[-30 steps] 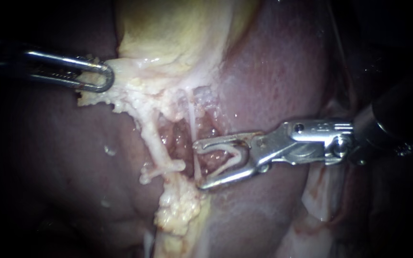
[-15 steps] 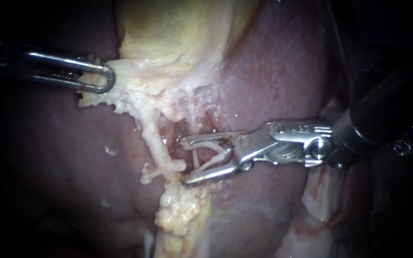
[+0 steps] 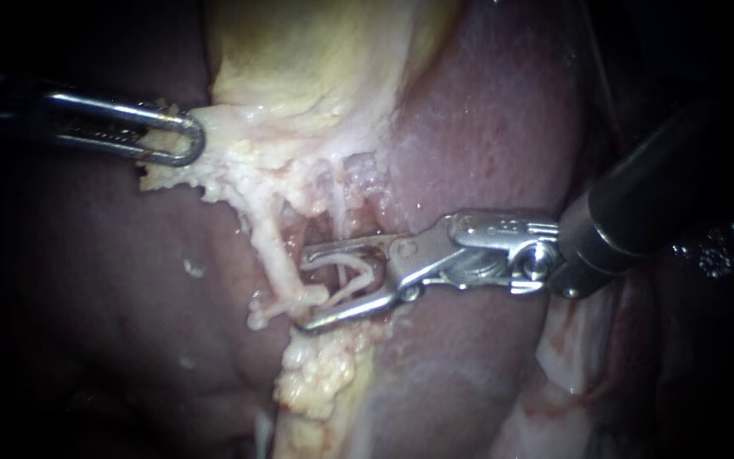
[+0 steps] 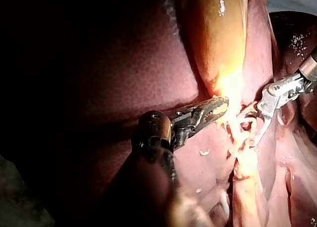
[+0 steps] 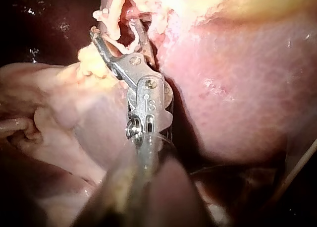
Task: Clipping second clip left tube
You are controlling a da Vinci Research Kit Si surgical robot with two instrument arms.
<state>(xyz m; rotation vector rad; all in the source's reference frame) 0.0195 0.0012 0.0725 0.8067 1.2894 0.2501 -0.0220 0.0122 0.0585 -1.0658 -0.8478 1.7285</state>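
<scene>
- Two instruments in view; entries run left to right across the endoscope view.
- Far left: the left instrument [image 3: 187, 138] enters over dark liver [image 3: 112, 280]. Its jaws lie closed on a flap of pale fatty tissue [image 3: 214, 174]. The left wrist view shows the same grip.
- Room: a broad open stretch of liver lies below that grip and reaches as far as the tubes.
- Top centre: the yellow gallbladder [image 3: 299, 51]. Its lower edge meets the fatty tissue.
- Centre: the left tube [image 3: 267, 242], pale and thick, runs from the fatty tissue down toward a lump of fat [image 3: 316, 374]. A shut clip [image 3: 286, 302] lies across its lower end.
- Just right of it: a thin tube [image 3: 339, 208] runs down into the raw pocket beside the left tube.
- Right: the right instrument [image 3: 303, 289] comes in from the upper right, with its shaft over the paler side of the liver. Its jaws stand wide apart, and a white open clip [image 3: 367, 270] is seated between them, touching both.
- Jaw tips: the upper tip is just beside the left tube, above the shut clip. The lower tip is just under the shut clip. Cannot tell whether the tube is inside the open clip's mouth.
- Room: tight at the tips, which are hemmed in by the tube, the shut clip and the lump of fat. Open liver lies under the shaft.
</scene>
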